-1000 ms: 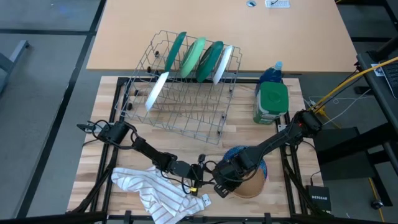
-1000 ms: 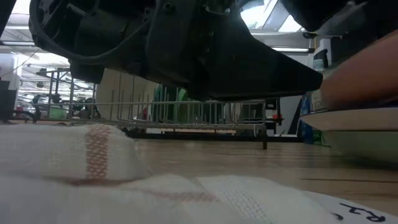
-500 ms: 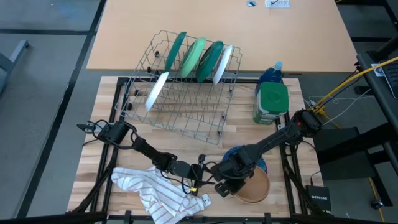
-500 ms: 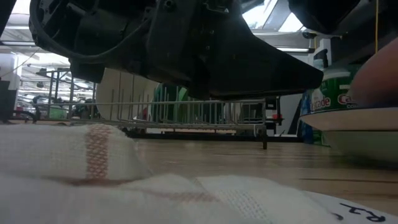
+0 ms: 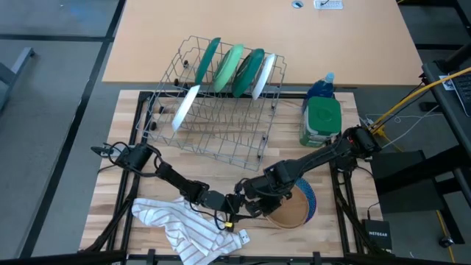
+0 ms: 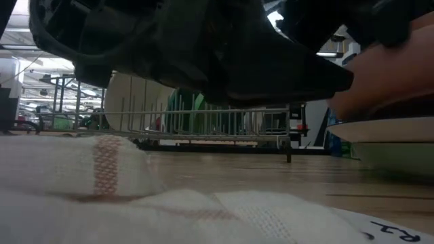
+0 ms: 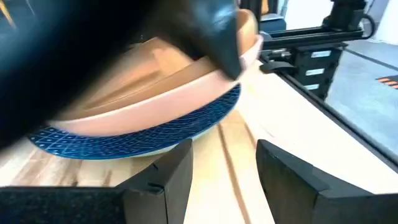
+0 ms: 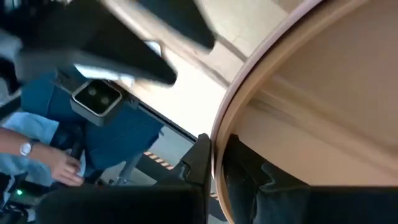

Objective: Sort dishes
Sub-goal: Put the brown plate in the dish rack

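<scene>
Dishes sit in two places: a tan bowl [image 5: 289,211] resting on a blue plate [image 5: 305,197] at the near right of the table [image 5: 121,158], and five plates on edge in the wire rack [image 5: 213,129] farther back. In the rack a white plate [image 5: 185,107] leans alone at the left; behind it stand a dark green plate [image 5: 207,62], a light green plate [image 5: 229,67], another dark green plate [image 5: 248,72] and a second white plate [image 5: 264,75].

The right gripper [image 5: 255,209] is at the bowl's left rim, and the right wrist view shows its fingers [image 8: 200,160] pinching that rim [image 8: 239,93], one inside and one outside. The left gripper [image 5: 229,213] hovers just beside it above the table, fingers [image 7: 166,177] spread and empty; its wrist view shows the blue patterned plate [image 7: 137,137] under the bowl [image 7: 155,93], which the high view half hides under the right arm.

The low view is mostly blocked by the dark arms above, with the striped cloth [image 6: 102,183] filling the foreground and the rack [image 6: 203,129] beyond. From above, that cloth [image 5: 180,224] lies crumpled at the near left, under the left arm. A green-lidded container [image 5: 321,121] and a blue bottle [image 5: 321,86] stand right of the rack. A person's hand and sleeve [image 8: 37,149] show off the table in the right wrist view.
</scene>
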### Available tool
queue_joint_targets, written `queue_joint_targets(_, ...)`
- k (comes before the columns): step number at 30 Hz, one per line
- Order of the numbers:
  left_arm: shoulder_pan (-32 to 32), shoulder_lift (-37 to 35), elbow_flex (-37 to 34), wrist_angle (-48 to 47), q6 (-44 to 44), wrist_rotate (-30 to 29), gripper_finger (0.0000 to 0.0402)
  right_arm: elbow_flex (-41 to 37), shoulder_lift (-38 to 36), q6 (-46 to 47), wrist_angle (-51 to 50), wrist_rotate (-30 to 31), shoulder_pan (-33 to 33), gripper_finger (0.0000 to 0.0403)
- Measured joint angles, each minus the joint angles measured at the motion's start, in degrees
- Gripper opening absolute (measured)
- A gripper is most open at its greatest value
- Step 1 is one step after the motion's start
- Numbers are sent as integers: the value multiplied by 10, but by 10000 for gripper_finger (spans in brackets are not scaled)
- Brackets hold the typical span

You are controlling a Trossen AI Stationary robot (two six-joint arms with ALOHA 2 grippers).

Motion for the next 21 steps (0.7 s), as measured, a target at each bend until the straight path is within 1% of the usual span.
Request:
queue_joint_targets(2,-4,-1,0,14,4,0,166,0,0,-7,0,2,-4,37)
queue_joint_targets(7,-9,-3,0,87,40,0,166,0,0,-15,2,2,-5,37)
queue_joint_targets(10,-5,-3,0,102,57,-1,166,0,0,-15,4,2,-5,37)
queue_joint_targets(15,9,-3,0,98,65,-2,166,0,0,-15,24,2,-5,37)
queue_joint_targets(21,22,-4,1,56,56,-2,166,0,0,-15,46,7,-5,37)
